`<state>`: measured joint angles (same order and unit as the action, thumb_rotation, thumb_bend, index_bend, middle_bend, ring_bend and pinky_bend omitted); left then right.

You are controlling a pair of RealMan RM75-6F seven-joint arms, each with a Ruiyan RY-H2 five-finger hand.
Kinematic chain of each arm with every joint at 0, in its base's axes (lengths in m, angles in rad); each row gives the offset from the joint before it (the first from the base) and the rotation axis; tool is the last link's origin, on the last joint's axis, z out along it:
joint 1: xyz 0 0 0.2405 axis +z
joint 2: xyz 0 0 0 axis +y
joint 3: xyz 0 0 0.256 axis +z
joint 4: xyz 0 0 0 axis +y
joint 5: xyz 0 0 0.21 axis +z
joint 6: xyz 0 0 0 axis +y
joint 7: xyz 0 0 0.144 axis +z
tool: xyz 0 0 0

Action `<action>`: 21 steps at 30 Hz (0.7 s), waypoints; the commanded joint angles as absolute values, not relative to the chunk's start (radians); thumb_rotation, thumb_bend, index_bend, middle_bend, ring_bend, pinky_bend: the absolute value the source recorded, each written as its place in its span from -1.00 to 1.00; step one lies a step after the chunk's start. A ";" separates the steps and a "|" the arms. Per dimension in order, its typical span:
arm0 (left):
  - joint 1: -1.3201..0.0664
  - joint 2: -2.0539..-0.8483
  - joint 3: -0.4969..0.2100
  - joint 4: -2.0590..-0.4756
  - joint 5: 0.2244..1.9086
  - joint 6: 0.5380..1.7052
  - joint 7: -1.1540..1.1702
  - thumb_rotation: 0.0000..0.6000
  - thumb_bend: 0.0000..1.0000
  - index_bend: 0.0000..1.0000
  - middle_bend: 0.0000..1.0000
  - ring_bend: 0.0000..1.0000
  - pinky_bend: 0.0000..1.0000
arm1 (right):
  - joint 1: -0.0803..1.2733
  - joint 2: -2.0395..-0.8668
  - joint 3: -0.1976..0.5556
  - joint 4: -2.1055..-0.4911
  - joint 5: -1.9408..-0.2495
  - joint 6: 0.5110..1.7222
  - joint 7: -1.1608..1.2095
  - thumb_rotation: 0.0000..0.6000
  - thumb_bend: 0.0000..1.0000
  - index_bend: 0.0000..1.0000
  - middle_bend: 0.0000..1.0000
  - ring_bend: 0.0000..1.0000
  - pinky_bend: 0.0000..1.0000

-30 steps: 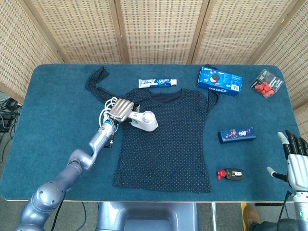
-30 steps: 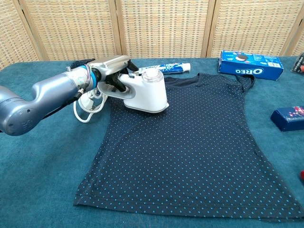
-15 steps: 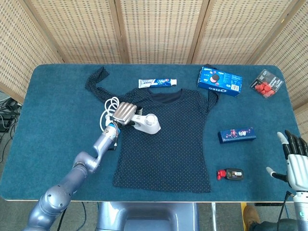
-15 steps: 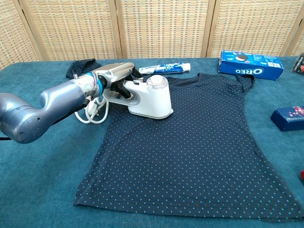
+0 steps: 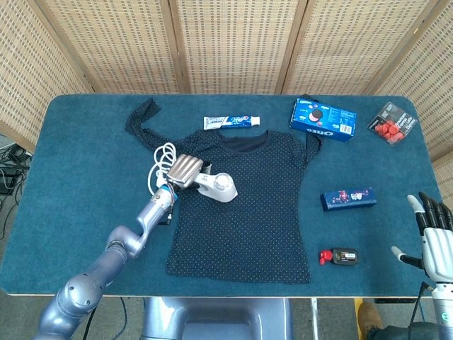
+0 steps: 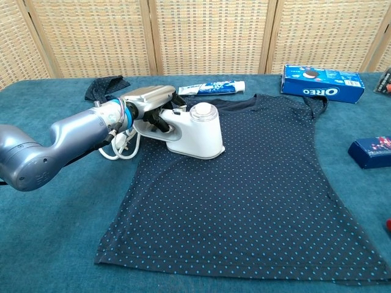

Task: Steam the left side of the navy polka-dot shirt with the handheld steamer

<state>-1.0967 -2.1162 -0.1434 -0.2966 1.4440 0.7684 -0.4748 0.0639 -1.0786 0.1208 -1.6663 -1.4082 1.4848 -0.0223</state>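
Your left hand [image 6: 148,97] has its fingers wrapped over the handle of the handheld steamer [image 6: 194,130], gripping it firmly, and the white body sits flat on the navy polka-dot shirt [image 6: 244,195] at the upper left part, just below the shoulder and near the left edge. From there the white cord [image 5: 160,161] trails back in loops onto the table [image 5: 85,184] beside the sleeve. You look to be early in the pass: the steamer is high on the left side, and the whole stretch down toward the hem lies ahead of it, so most of the job seems left. The shirt lies spread face-up in the middle of the table. Your right hand [image 5: 435,237] hangs off the table's right edge, fingers spread, holding nothing.
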 commanded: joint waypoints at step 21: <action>-1.057 -2.022 -0.025 -0.479 1.559 0.848 -0.511 1.00 0.46 1.00 0.83 0.63 0.88 | 0.065 -1.078 0.115 -1.672 -1.415 1.482 -0.023 1.00 -1.00 -0.94 -1.00 -1.00 -1.00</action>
<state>-1.0580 -2.0316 -0.0344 -0.4645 1.5490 0.8408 -0.5128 0.0645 -1.0782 0.1149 -1.6721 -1.4147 1.4824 -0.0226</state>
